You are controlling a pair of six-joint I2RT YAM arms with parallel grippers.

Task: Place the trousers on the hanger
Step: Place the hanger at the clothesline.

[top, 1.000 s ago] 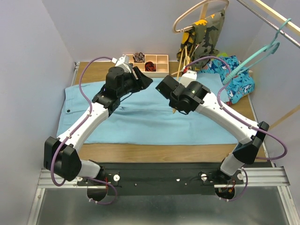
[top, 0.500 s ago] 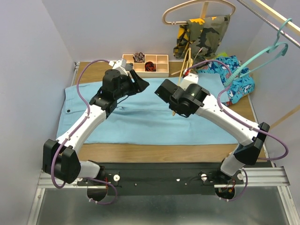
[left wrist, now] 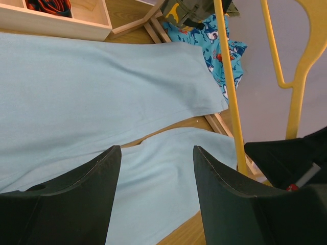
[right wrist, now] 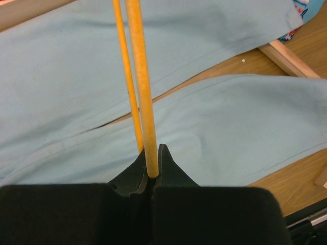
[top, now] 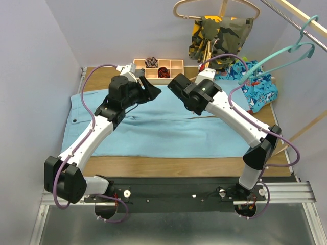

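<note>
The light blue trousers (top: 168,127) lie flat across the table, both legs showing below the wrists (left wrist: 102,87) (right wrist: 230,117). The teal hanger (top: 286,51) hangs from the rail at the far right, apart from both grippers. My right gripper (top: 176,84) (right wrist: 153,153) is shut on a bar of a yellow hanger (right wrist: 140,76) (left wrist: 228,87), which stands up over the trousers. My left gripper (top: 153,92) (left wrist: 156,149) hovers open over the trousers' legs with nothing between its fingers.
The yellow hanger's top (top: 214,4) carries a camouflage garment (top: 219,33) at the back. A shark-print cloth (top: 258,84) lies at the far right, and a wooden compartment tray (top: 163,69) sits at the back edge. A metal rail (top: 291,15) crosses the top right corner.
My right arm has swung toward the back of the table, moving the yellow hanger and camouflage garment with it. The left gripper drifted slightly left. The teal hanger has swung a little on the rail.
</note>
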